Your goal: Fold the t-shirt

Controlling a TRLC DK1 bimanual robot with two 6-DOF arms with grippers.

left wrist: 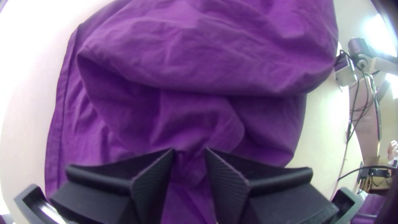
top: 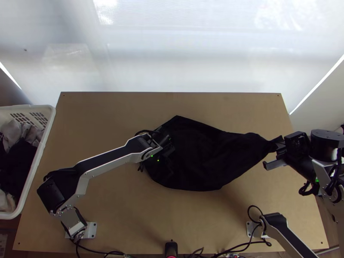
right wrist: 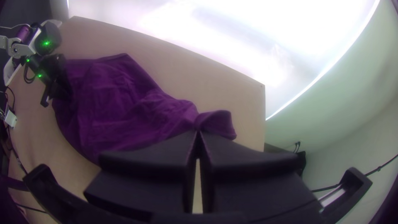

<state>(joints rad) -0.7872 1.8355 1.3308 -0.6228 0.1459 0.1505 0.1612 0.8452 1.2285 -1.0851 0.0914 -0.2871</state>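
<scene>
The light wooden table (top: 107, 109) shows beyond the cloth at 12 and 6 o'clock, its right edge near at 3. On it the dark cloth t-shirt (top: 210, 157) lies wrinkled and partly doubled over, long axis roughly 9 to 3 o'clock, drawn narrow at 3. There the black wide-fingered right gripper (right wrist: 198, 132) pinches its tip; the body lies toward 9. The matching left gripper (left wrist: 190, 151), fingers parted, is over the broad end, likely nearer for a second grip.
</scene>
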